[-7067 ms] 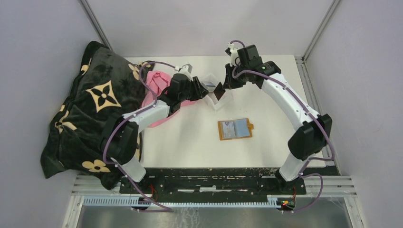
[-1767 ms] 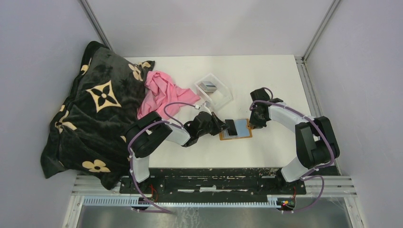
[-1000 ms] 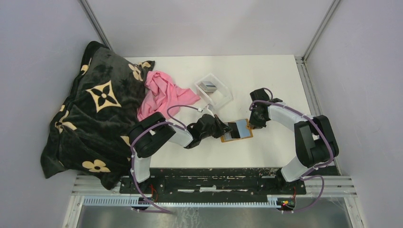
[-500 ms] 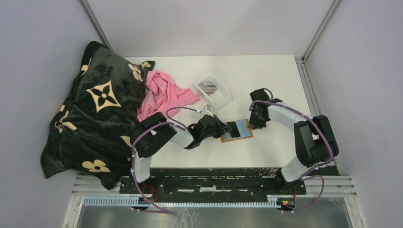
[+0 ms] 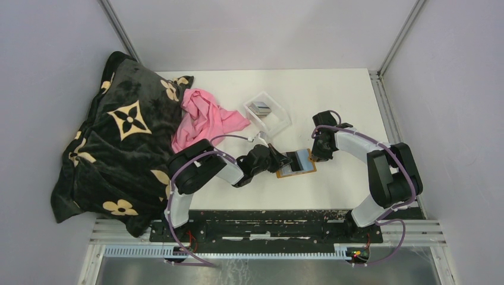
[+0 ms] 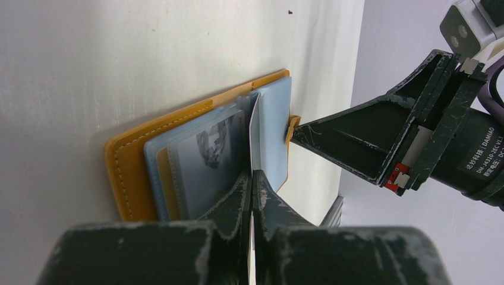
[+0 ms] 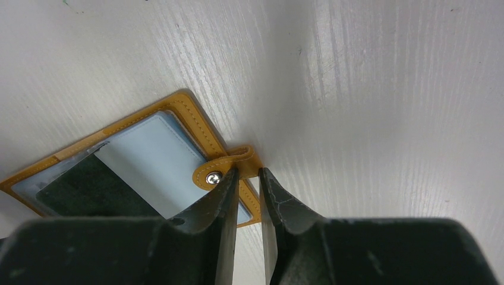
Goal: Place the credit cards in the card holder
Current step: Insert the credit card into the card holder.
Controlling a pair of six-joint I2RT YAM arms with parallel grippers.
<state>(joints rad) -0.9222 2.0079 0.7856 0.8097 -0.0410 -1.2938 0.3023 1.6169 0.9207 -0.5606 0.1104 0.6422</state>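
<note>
Wallet (image 6: 128, 172) lies open and flat, mid-table (image 5: 333, 101), between both grippers. Card (image 6: 255, 133) stands edge-on, far end at pockets nr centre fold. L gripper (image 6: 251, 178) pressed together on card's near end. R gripper (image 7: 248, 175) narrowly parted astride snap tab (image 7: 246, 159) at wallet's R edge; whether it clamps tab: can't tell. More cards (image 5: 260, 107) in clear tray (image 5: 279, 122) beyond wallet. Pink cloth (image 5: 205, 116) and blanket (image 5: 113, 136) to L.

The left arm (image 5: 221, 170) and right arm (image 5: 356, 142) are formed of white shells and black joint housings, with purple cables (image 5: 169, 208) looped alongside. Dark, scuffed wedge fingers (image 6: 356, 136) are fitted. White "DAMIAO" lettering (image 6: 488, 145) and a red tab (image 6: 397, 176) are borne on the right gripper (image 6: 295, 132).
</note>
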